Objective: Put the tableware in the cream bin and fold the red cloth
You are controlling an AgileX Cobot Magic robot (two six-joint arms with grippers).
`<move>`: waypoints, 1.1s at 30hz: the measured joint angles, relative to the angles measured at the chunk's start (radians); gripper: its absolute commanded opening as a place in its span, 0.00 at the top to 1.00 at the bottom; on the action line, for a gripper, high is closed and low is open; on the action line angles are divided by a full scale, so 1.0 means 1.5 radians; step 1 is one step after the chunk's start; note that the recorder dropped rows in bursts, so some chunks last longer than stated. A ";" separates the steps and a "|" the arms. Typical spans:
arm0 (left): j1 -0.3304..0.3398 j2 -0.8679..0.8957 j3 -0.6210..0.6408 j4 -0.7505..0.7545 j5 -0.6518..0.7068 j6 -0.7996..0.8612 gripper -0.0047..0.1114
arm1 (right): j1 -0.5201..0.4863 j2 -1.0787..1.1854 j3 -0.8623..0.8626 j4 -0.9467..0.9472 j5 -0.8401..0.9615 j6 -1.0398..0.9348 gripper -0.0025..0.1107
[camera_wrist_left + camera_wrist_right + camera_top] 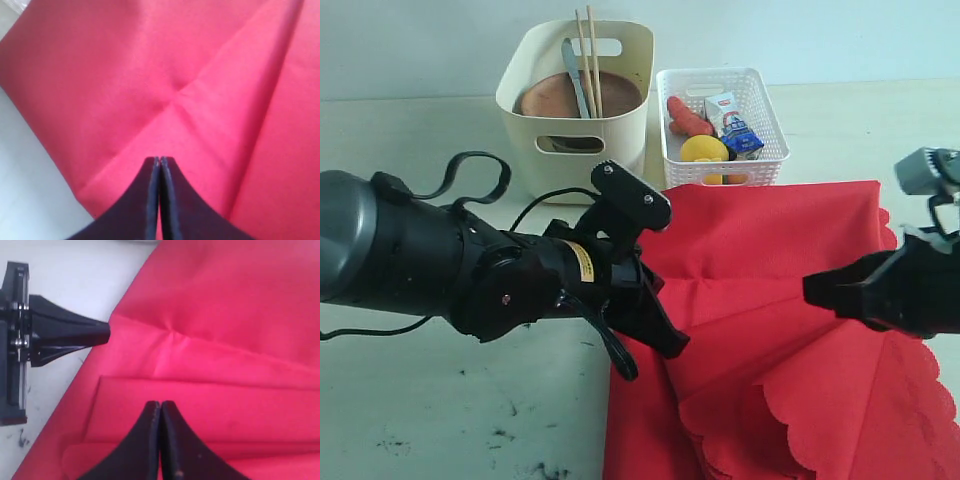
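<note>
the red cloth (770,300) lies spread on the surface (430,420) in front of the two containers, and it looks only partly folded: creases radiate from a puckered centre, and a flap with a scalloped edge sits doubled over near the front. it is a thin, matte, limp fabric that holds soft ridges rather than sharp folds, so the likeliest trouble is that a flap relaxes and slides open, or that the whole sheet drags and bunches if a tip pushes across it instead of lifting it. both sets of jaws are clenched, pressed flat together with no fabric visibly caught between them. the left jaws sit at the cloth's left edge, and the right jaws hover over its right half. with the tips facing each other across the sheet, a careless inward sweep could also bring the two arms into contact. beyond the cloth, the cream bin (620,130), smooth plastic with rounded corners, already holds the round brown plate (575,95), the wooden chopsticks (588,60) and the slim metal knife (572,70). beside it, the white lattice basket (760,160) touches the cloth's far edge, so a tug could nudge it. the pale surface carries dark scuffs.
</note>
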 measured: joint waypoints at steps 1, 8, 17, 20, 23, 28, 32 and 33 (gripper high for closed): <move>0.001 0.007 0.000 0.000 -0.011 0.001 0.94 | 0.015 0.022 -0.006 -0.001 0.000 0.000 0.98; 0.017 0.023 0.001 0.000 -0.059 0.005 0.94 | 0.169 0.146 -0.083 0.027 -0.102 0.009 0.98; 0.017 0.043 0.001 0.000 -0.051 0.005 0.94 | 0.247 0.268 -0.213 -0.145 -0.168 0.189 0.98; 0.017 0.043 0.000 -0.010 -0.048 0.005 0.94 | 0.248 0.296 -0.236 -0.250 -0.189 0.286 0.98; 0.017 0.043 -0.005 -0.028 -0.047 0.005 0.94 | 0.248 0.312 -0.247 -0.314 -0.190 0.348 0.98; 0.017 0.044 -0.007 -0.043 -0.042 -0.008 0.94 | 0.248 0.318 -0.248 -0.425 -0.154 0.451 0.98; 0.017 0.046 -0.007 -0.047 -0.039 -0.017 0.94 | 0.249 0.286 -0.240 -0.603 -0.124 0.639 0.98; 0.017 0.046 -0.007 -0.047 -0.039 -0.017 0.94 | 0.249 0.272 -0.233 -0.647 -0.125 0.701 0.98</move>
